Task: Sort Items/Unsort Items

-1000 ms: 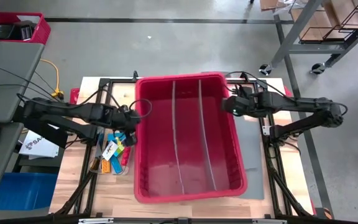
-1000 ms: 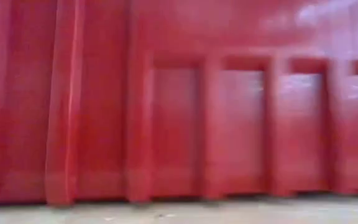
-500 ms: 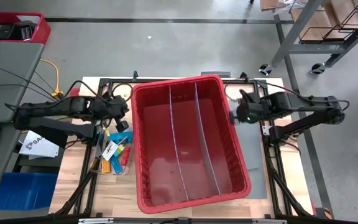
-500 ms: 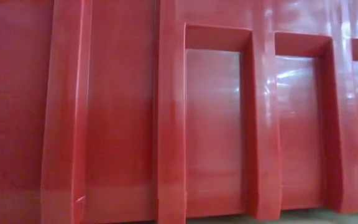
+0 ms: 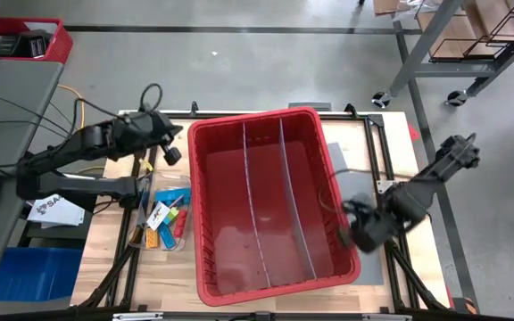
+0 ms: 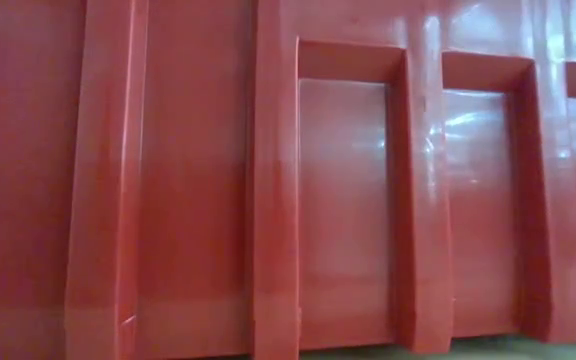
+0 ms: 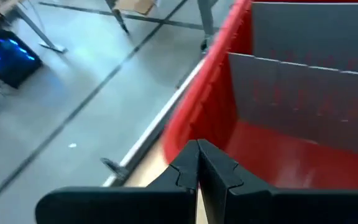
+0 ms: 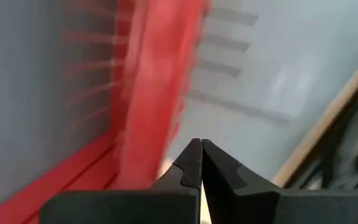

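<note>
items, a heap of small orange, blue, yellow and red blocky pieces, lie on the wooden counter just left of the large red plastic bin, whose three compartments look bare. sorting seems unstarted; next, a pincer must spread and reach them. left pincer and right pincer are pressed together, holding nothing. the low view is filled by the bin's wall.
</note>
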{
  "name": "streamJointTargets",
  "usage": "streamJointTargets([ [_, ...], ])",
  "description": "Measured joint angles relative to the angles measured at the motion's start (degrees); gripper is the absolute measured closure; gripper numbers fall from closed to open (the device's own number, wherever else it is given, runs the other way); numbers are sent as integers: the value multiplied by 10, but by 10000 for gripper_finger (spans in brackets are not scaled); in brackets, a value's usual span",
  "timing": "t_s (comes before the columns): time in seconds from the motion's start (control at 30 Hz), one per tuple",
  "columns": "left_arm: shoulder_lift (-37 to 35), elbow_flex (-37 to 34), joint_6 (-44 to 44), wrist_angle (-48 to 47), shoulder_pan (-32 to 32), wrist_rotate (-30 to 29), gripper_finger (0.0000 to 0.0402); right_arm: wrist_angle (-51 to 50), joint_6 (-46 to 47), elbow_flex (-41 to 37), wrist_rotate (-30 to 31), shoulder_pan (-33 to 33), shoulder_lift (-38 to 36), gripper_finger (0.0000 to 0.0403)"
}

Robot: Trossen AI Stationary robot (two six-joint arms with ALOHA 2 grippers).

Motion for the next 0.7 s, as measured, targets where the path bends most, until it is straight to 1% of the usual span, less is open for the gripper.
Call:
streamJointTargets([
  [0.07, 10, 19, 16, 2, 20, 13, 402, 33, 47, 0, 5, 25, 21, 403],
  [0.13, 20, 33, 19, 6, 37, 43, 402, 82, 83, -1, 14, 41, 46, 403],
  [0.23, 38, 45, 19, 26, 54, 108, 401, 153, 95, -1, 46, 43, 89, 403],
  [0.33, 59, 50, 15, 34, 58, 151, 402, 183, 76, 2, 56, 33, 120, 403],
  [0.4, 71, 54, 15, 33, 58, 168, 401, 153, 78, 13, 54, 29, 132, 403],
  [0.53, 73, 54, 20, 33, 57, 180, 401, 18, 117, 36, 34, 35, 129, 403],
  [0.63, 58, 54, 17, 42, 58, 202, 401, -83, 140, 41, 4, 39, 106, 403],
  [0.7, 39, 54, -7, 43, 56, 225, 401, -117, 124, 30, -28, 40, 80, 403],
])
